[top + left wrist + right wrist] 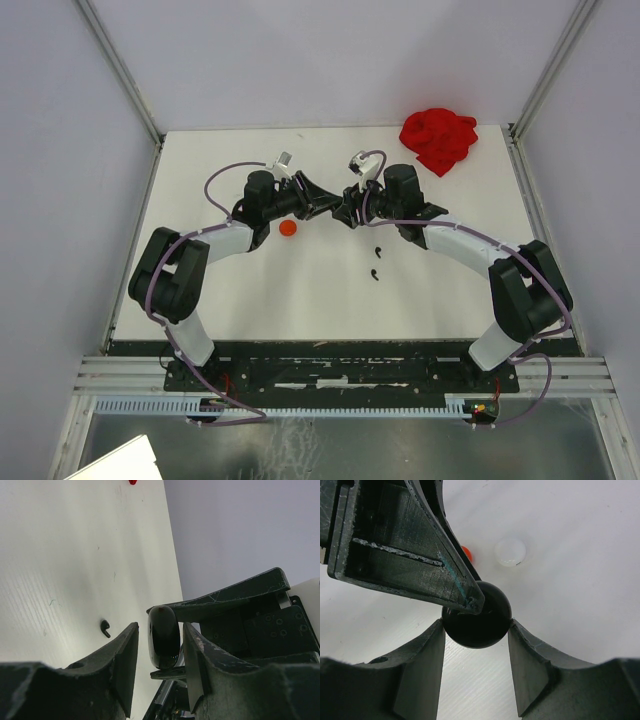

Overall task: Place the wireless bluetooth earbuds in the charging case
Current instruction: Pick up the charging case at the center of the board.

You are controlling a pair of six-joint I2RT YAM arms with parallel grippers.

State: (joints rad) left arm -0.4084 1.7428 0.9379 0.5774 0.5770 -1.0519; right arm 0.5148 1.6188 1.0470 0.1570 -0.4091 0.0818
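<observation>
A round black charging case [485,630] is held above the table where the two arms meet [338,210]. My right gripper [476,622] is shut on it, a fingertip touching each side. My left gripper [161,630] is open around the same case [163,640], seen edge-on, with a gap on each side; one of its fingers [420,565] lies over the case top. Two tiny black earbuds [377,250] [374,274] lie on the table near the right arm. One earbud [105,628] shows in the left wrist view.
A red disc [288,228] lies on the table by the left arm and also shows in the right wrist view [466,552], next to a white disc [510,552]. A crumpled red cloth [438,138] lies at the far right corner. Walls enclose the table.
</observation>
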